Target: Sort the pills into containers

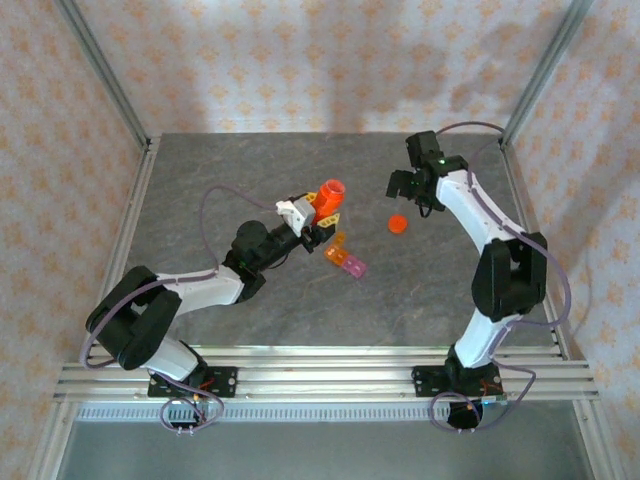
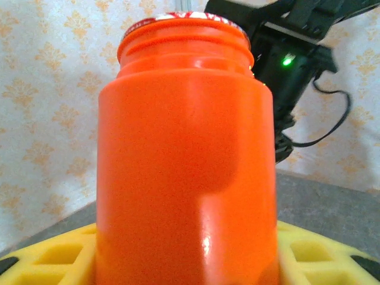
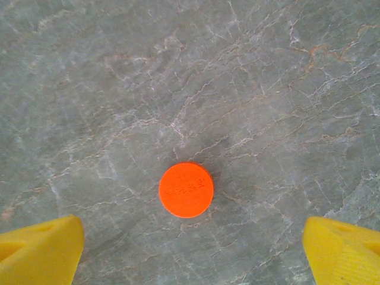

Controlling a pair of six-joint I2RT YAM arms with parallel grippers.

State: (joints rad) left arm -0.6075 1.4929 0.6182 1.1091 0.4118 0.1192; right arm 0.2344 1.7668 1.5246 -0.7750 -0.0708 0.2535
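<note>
Left gripper point(image 1: 322, 212) clamps a glossy orange plastic cylindrical bottle point(image 2: 187, 154). Right gripper point(image 3: 190, 252) holds its jaws wide apart above a flat round orange cap point(image 3: 186, 190), whose embossed lettering is illegible.

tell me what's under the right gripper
An orange cap lies flat on the grey table below the open right gripper, untouched. Whatever is beneath the cap is covered.

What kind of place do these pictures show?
Probably a robot test booth: the left arm and right arm are bolted to an aluminium rail at the table's near edge, and metal frame posts border patterned wall panels around the grey stone-look tabletop.
</note>
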